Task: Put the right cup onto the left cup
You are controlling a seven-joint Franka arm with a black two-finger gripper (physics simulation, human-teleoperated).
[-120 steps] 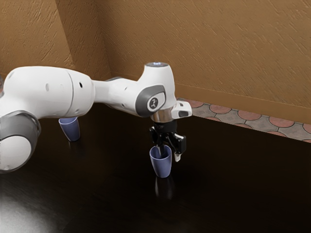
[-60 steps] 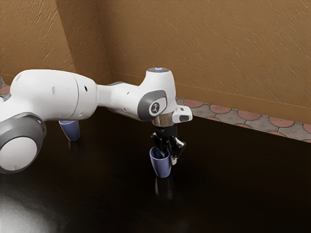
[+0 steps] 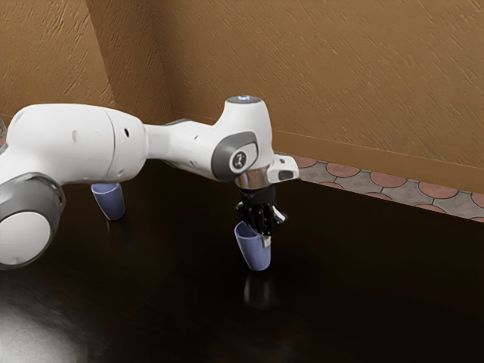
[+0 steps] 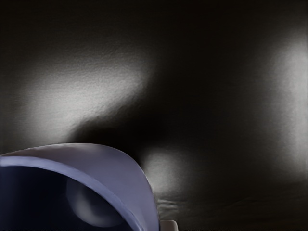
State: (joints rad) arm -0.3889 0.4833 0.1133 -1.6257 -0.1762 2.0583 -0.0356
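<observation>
My gripper [image 3: 262, 234] is at the exterior view's centre, shut on the wall of one blue-purple cup [image 3: 255, 253], with one finger inside the rim and the other outside. That cup leans a little and hangs just above its reflection in the dark table. In the wrist view the held cup [image 4: 127, 185] shows its curved rim and dark inside, with a pale fingertip [image 4: 169, 225] against its outer side. A second, similar cup [image 3: 110, 203] stands upright toward the exterior view's left, its top edge partly behind the arm.
The dark glossy table [image 3: 363, 287] extends around both cups. Behind it are a patterned tile floor [image 3: 386, 181] and a brown textured wall [image 3: 318, 76]. The white arm passes above the standing cup.
My gripper has closed on the nearer cup's wall and risen a little. The cup has lifted slightly and tilted; the other cup has stayed put.
</observation>
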